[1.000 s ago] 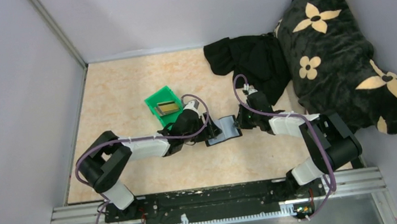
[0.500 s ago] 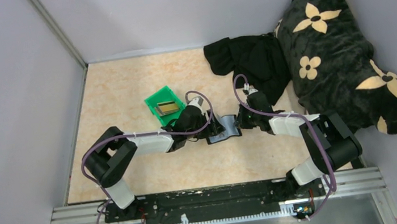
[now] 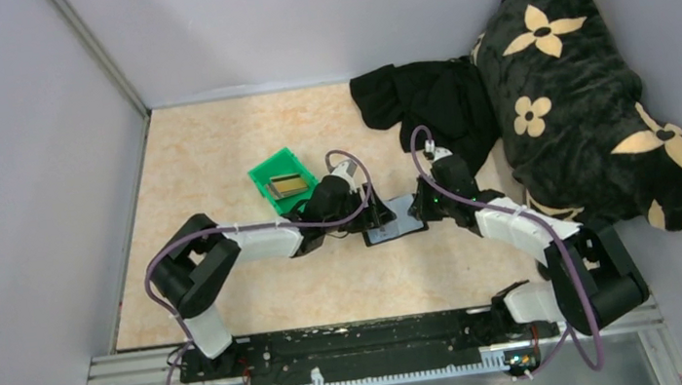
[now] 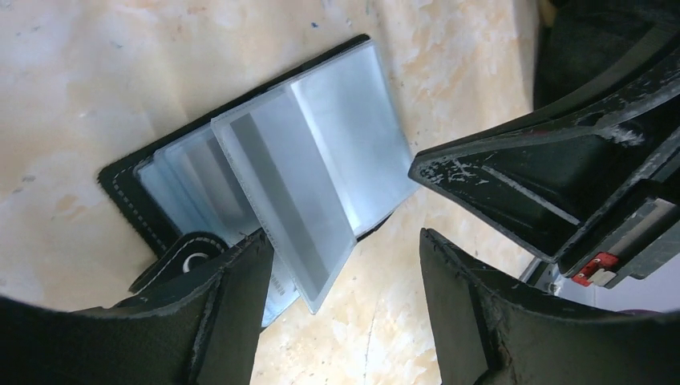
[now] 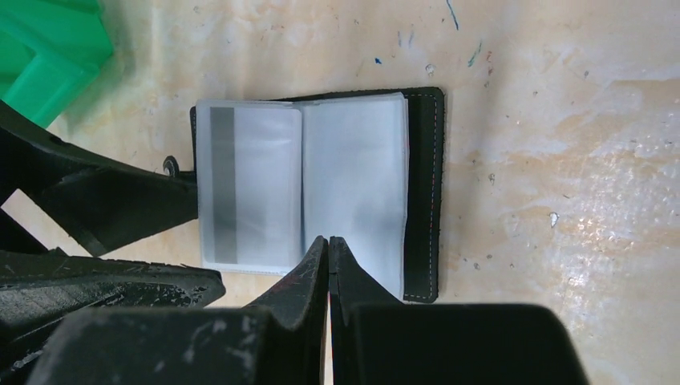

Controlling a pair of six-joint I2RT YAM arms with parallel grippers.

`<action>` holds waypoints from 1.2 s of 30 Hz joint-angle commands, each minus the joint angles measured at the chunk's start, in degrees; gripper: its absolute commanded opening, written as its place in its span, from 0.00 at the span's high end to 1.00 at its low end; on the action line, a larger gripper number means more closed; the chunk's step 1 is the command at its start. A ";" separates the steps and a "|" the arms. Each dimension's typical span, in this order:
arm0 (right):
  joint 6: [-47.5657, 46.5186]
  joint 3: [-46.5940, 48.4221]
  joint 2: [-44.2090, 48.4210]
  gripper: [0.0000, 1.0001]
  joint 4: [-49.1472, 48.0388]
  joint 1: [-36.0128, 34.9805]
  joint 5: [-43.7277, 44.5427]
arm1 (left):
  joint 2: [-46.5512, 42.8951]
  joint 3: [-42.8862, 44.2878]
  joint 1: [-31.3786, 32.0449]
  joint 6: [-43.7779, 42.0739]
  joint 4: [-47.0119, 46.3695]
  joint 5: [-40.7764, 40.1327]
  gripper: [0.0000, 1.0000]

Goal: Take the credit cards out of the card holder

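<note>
On the tabletop (image 3: 214, 149), toward the left: a green plastic bin (image 3: 268, 174) with a gold-brown credit card (image 3: 289, 184) lying inside. Just right of it, the left claw (image 3: 374, 216), spread wide and gripping nothing, straddling one corner of the frosted pages of the card holder (image 3: 399, 230). Holder itself flat and opened near the middle, black cover down, a pale grey-white card (image 5: 248, 192) with a grey stripe tucked in one page. At its right side, the right claw (image 3: 418, 210), pinched fully shut on nothing, tips over the right-hand page. Farther right, a black cloth (image 3: 429, 103) and a black flowered cushion (image 3: 579, 85).
</note>
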State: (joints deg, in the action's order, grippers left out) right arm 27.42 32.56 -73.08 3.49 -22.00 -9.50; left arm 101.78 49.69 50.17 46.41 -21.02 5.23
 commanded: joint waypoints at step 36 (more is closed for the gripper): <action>3.40 -1.49 4.54 0.89 -7.63 1.78 -7.86 | -2.72 -4.20 -1.74 -3.39 -7.65 2.02 0.38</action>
State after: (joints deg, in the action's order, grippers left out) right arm 29.76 32.18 -65.76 6.02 -20.45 -6.85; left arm 102.74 49.10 49.60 44.91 -27.83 11.27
